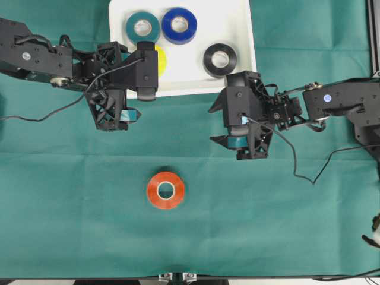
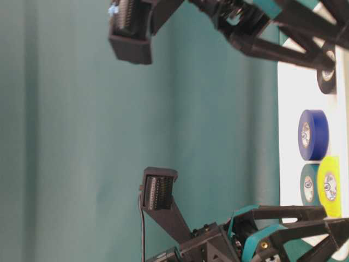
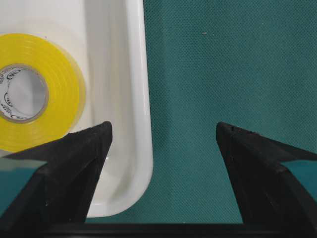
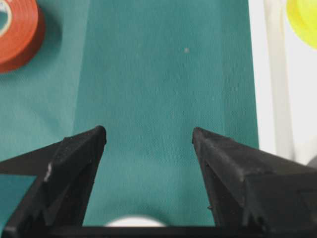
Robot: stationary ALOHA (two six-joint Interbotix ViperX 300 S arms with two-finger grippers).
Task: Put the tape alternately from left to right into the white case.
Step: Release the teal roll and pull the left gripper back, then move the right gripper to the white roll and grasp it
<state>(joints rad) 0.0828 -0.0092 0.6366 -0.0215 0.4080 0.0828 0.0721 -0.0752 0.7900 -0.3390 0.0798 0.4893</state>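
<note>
While both hands gape empty, left hand [image 3: 163, 144] straddling white case [image 3: 141, 99] rim, right hand [image 4: 148, 144] over cloth [image 4: 148, 74].

Even, bright light falls from above; soft shadows ring the orange-red roll [image 1: 165, 190]. The white case [image 1: 240, 21] glares pale. Table-level view is soft, slightly blurred.

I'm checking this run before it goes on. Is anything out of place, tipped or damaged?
Nothing looks damaged or tipped. The teal, blue, yellow and black rolls lie flat in the white case. Only the orange-red and white rolls lie outside it, flat on the green cloth.
</note>
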